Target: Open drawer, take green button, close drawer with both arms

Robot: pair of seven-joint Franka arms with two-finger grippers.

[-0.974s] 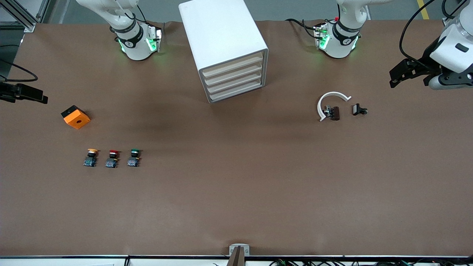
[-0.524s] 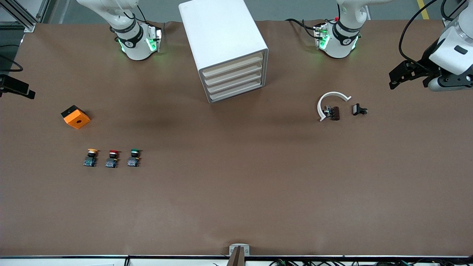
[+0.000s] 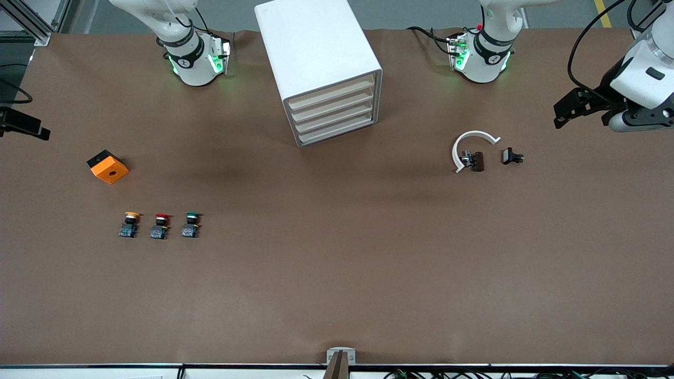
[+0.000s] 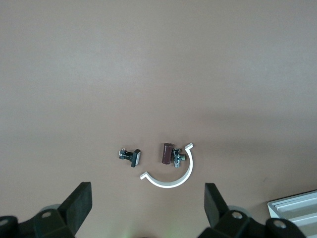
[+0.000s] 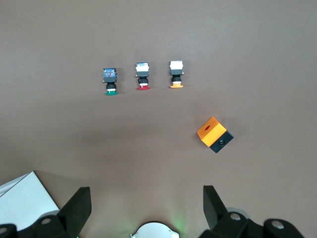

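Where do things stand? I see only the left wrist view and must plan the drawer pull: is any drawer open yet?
Observer: No. In the front view all four drawers of the white cabinet sit shut.
Operator: And the green button?
Observer: The green-capped button stands on the table toward the right arm's end, nearer to the front camera than the cabinet, beside a red-capped button.
Operator: Is the right pincer free?
Observer: Yes. The right pincer is open and empty, over the right arm's end of the table.
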